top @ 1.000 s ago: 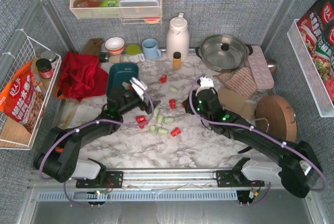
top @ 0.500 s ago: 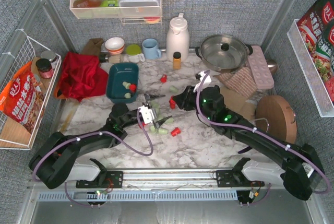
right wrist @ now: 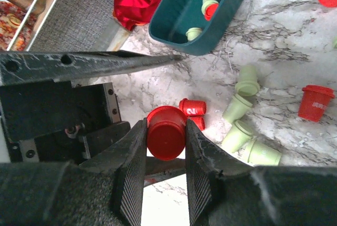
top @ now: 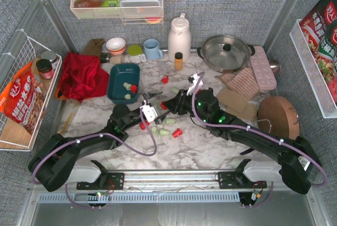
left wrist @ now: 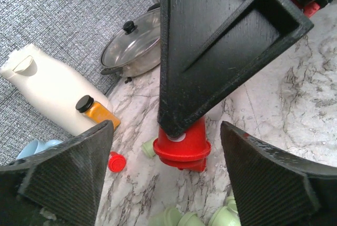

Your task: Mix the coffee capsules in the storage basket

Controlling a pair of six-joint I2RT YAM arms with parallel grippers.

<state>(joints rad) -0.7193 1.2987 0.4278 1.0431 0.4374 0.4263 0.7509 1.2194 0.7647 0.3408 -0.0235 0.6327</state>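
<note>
The dark teal storage basket (top: pixel 117 73) holds two mint green capsules and one red one; it also shows in the right wrist view (right wrist: pixel 179 28). Loose capsules lie on the marble: green ones (top: pixel 164 131) and red ones (top: pixel 177 131). My right gripper (top: pixel 165 104) is shut on a red capsule (right wrist: pixel 166 131), held well above the table between the spread fingers of my left gripper (top: pixel 152 106). In the left wrist view that capsule (left wrist: pixel 181 141) hangs under a right finger, and my left gripper (left wrist: pixel 167 131) is open and empty around it.
A white thermos (top: pixel 179 36), an amber bottle (top: pixel 178 60), a lidded pot (top: pixel 226 52) and a blue mug (top: pixel 152 49) stand at the back. A red cloth (top: pixel 79 76) lies left of the basket. A pink tray (top: pixel 261 68) and a round wooden board (top: pixel 278 118) lie at the right.
My left gripper has come back from over the basket to the loose capsules and stands open. My right gripper has moved left, now holding a red capsule between the left fingers.
</note>
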